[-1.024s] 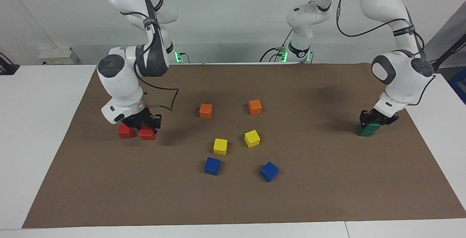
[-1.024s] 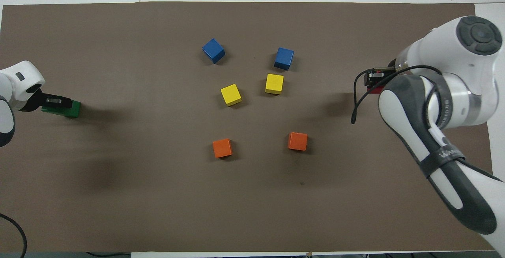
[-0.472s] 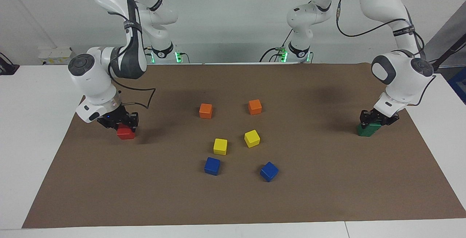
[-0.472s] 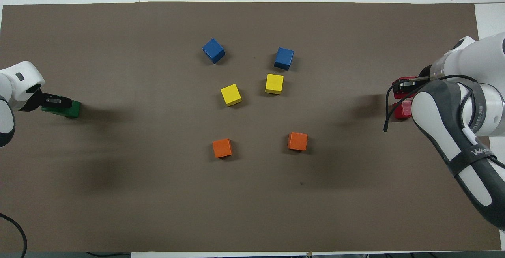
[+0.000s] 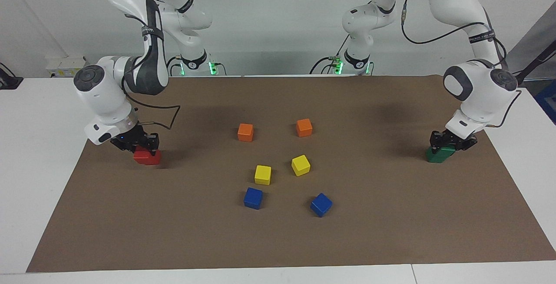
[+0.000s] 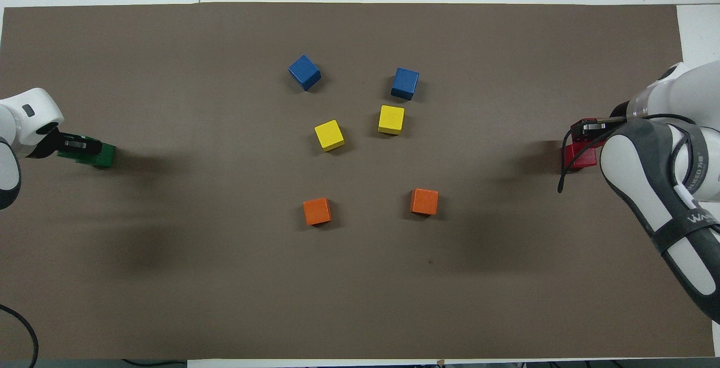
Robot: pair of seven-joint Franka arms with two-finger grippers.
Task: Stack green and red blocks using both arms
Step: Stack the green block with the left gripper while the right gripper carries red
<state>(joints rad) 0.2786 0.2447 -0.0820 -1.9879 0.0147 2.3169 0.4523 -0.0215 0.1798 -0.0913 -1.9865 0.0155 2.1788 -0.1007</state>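
Two grippers sit low at the mat's ends: the right gripper [image 5: 135,143] clamps a red block [image 5: 141,154] above the other red block [image 5: 152,158], while the left gripper [image 5: 451,141] clasps the green blocks' [image 5: 438,154] upper cube.

Two glossy white jointed robot arms with dark grey panels and round grey joint caps, black cables looping above each small black gripper, lettered black wristbands.

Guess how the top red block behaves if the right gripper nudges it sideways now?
Top red block likely moves with the gripper: it is held above the lower red block. Rolling seems unlikely; the cubes are flat-sided. Right gripper is at the top block.
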